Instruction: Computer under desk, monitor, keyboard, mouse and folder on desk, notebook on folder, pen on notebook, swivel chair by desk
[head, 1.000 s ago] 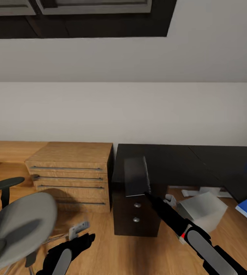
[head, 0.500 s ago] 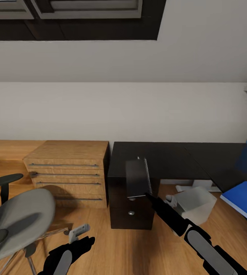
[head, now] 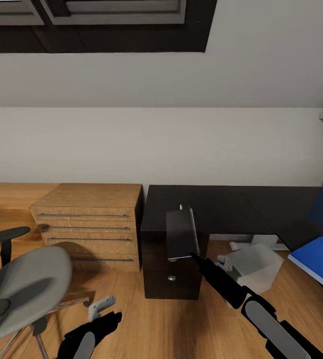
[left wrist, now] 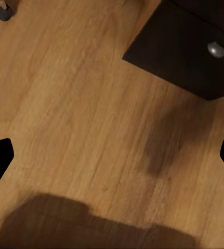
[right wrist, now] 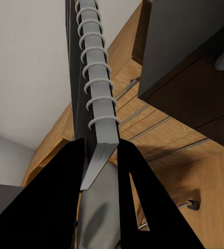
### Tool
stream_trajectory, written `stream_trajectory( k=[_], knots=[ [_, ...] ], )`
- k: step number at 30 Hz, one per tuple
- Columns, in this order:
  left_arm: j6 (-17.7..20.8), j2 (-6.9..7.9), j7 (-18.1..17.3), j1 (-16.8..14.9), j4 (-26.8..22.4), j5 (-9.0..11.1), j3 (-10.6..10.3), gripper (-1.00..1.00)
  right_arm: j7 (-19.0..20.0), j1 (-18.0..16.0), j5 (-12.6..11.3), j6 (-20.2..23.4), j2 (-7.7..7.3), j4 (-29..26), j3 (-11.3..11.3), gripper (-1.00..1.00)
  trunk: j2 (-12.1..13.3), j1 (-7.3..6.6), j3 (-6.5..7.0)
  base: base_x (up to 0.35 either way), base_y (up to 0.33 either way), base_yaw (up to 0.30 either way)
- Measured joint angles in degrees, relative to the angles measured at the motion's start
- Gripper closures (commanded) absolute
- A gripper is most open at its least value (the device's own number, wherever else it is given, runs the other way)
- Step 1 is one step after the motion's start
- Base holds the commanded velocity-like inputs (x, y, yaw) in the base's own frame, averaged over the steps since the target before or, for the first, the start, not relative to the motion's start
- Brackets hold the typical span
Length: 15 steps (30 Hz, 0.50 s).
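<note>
The right gripper (right wrist: 100, 171) pinches the spiral notebook (head: 181, 233) by one corner, jaws closed on it, so it could pivot loose before reaching the folder (head: 321, 260), while the left gripper's (left wrist: 112, 155) jaws hang wide open, empty

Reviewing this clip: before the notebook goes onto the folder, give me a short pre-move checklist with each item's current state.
1. Right gripper shut on the notebook at its spiral edge: ok.
2. Folder on the desk: ok, at the head view's right edge.
3. Folder top free of other items: cannot tell, partly cut off.
4. Left gripper open, holding nothing, over bare floor: ok.
5. Swivel chair out of the right arm's path: ok, far left.
6. Pen located: cannot tell.
</note>
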Motion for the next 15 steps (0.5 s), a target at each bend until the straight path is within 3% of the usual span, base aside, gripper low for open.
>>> stream_trajectory(
  k=[7, 15],
  knots=[
    [-0.6, -0.20, -0.1, 0.0, 0.6, -2.5, 0.0, -1.00, 0.0, 0.0, 0.1, 0.0, -0.07, 0.1, 0.0, 1.00, 0.0, 0.00, 0.00, 0.000, 0.000, 0.000],
    [-0.7, -0.23, -0.2, 0.0, 0.9, -3.0, 0.0, -1.00, 0.0, 0.0, 0.0, -0.1, -0.23, 0.5, 0.0, 1.00, 0.0, 0.00, 0.00, 0.000, 0.000, -0.082]
  ],
)
